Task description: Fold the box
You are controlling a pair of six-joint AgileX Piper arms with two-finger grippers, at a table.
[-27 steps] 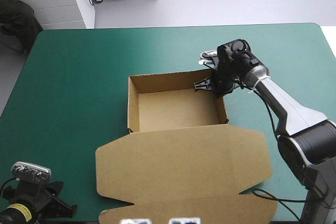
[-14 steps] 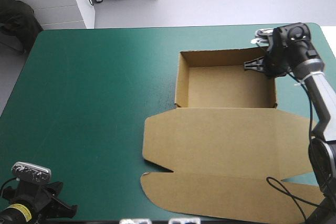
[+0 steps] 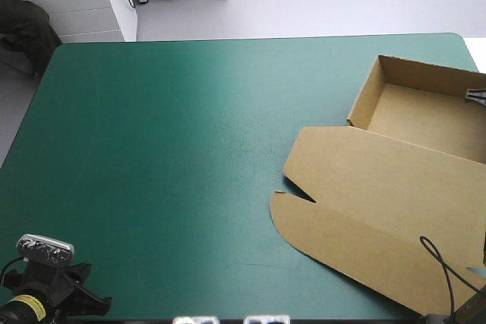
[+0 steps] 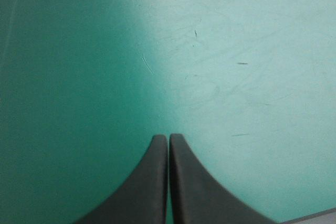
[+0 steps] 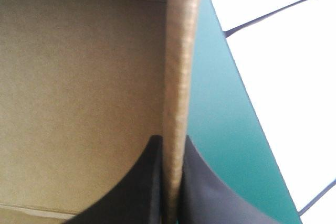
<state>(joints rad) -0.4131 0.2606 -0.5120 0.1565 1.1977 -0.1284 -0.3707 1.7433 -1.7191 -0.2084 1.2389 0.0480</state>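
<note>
The brown box [image 3: 395,187] lies at the table's right side as an open tray with raised walls [image 3: 414,108], its lid flat [image 3: 357,210] toward the front. It runs past the high view's right edge. My right gripper [image 3: 477,96] barely shows there; in the right wrist view its black fingers [image 5: 172,145] pinch the tray's side wall [image 5: 179,51], one finger inside over the tray floor [image 5: 79,77], the other outside. My left gripper [image 4: 168,139] is shut and holds nothing, low over the teal-green cover at the front left corner [image 3: 91,303].
The table's right edge [image 5: 236,114] runs close beside the held wall, with only a narrow strip of teal-green cover between. The cover [image 3: 167,134] stretches from the lid's rounded flaps to the left arm.
The box has been dragged from the table's middle to its right side and has turned slightly. The right gripper went with it, nearly out of the high view. The left arm has not moved.
</note>
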